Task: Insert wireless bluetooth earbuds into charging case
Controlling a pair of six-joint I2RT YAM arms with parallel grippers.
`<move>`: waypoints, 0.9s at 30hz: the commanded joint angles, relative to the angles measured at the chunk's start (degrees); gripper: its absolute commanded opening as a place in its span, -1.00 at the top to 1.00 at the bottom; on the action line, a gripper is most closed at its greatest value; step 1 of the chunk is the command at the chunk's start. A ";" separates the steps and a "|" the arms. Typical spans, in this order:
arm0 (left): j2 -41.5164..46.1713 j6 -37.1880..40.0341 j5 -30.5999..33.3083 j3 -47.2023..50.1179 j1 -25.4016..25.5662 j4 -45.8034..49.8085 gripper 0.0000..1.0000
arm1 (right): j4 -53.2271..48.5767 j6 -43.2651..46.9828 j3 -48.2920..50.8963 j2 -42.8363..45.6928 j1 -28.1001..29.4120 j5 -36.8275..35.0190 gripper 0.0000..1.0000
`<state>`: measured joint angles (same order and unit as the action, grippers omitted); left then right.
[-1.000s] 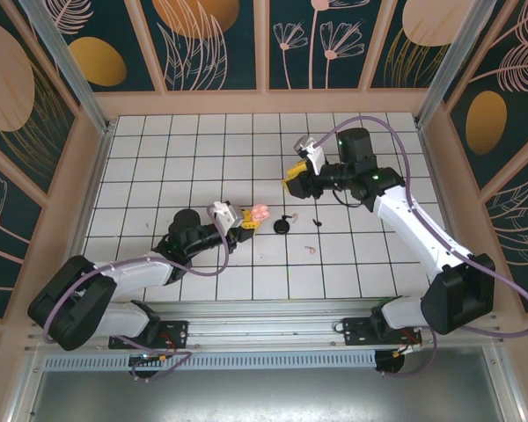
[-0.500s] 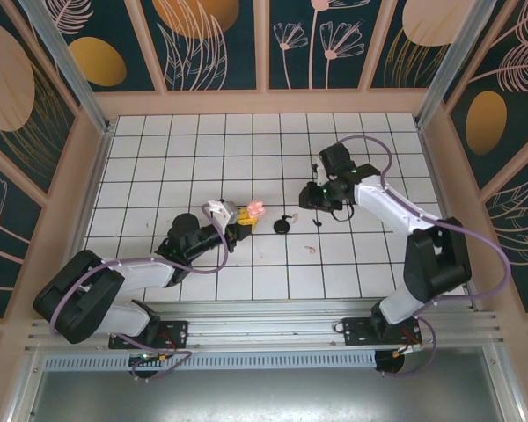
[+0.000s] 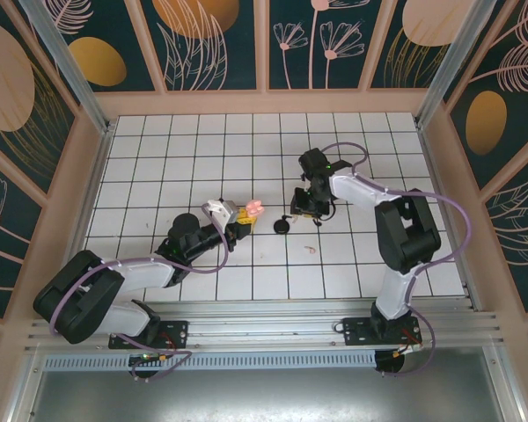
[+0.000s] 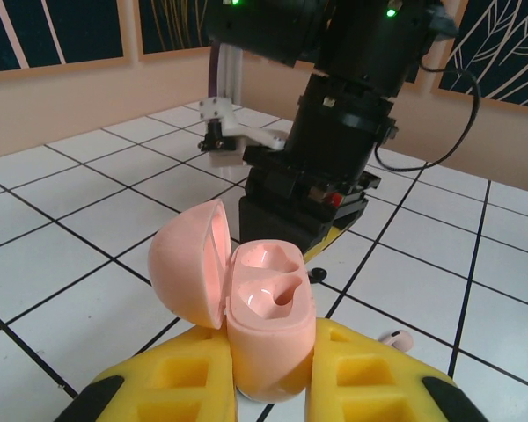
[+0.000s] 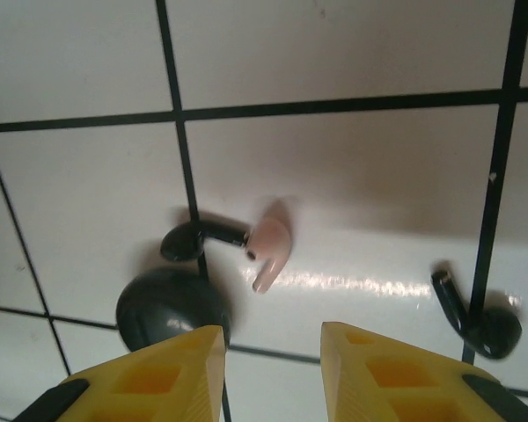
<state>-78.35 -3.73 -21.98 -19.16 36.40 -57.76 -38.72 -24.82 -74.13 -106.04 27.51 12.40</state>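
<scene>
My left gripper (image 4: 268,391) is shut on the open pale-pink charging case (image 4: 266,327), its lid (image 4: 190,264) swung to the left and both wells empty. In the top view the case (image 3: 255,208) sits left of centre. One pink earbud (image 5: 271,247) lies on the tile just ahead of my open right gripper (image 5: 268,341), its tip touching a black earbud (image 5: 202,238). The right gripper (image 3: 299,209) points down over that spot. A second pink earbud (image 3: 311,250) lies alone nearer the front, also visible to the right of the case (image 4: 396,337).
A round black case (image 5: 172,304) lies by the right gripper's left finger and shows as a dark disc (image 3: 282,226) between the two grippers. Another black earbud (image 5: 480,322) rests to the right. The right arm's wrist (image 4: 334,132) looms just behind the pink case.
The right arm has swung in from the back right and dropped its gripper over the earbuds beside the black disc. The left gripper has barely shifted and keeps hold of the case.
</scene>
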 commanded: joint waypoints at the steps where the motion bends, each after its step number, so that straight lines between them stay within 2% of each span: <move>1: 1.26 0.54 0.31 -0.33 0.16 0.60 0.65 | 0.66 -0.60 -3.25 -2.56 0.45 -1.37 0.32; 11: 2.59 1.75 1.32 -0.62 0.16 2.74 0.65 | 0.86 0.03 -6.88 -8.18 0.61 0.01 0.35; 27: 3.18 2.13 1.75 -0.36 0.16 3.24 0.65 | -2.16 0.21 -6.91 -9.89 2.10 -3.88 0.39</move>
<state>-76.47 -2.63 -20.47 -19.16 36.40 -54.57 -38.52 -24.56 -79.79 -114.52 29.15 10.68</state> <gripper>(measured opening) 0.178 0.303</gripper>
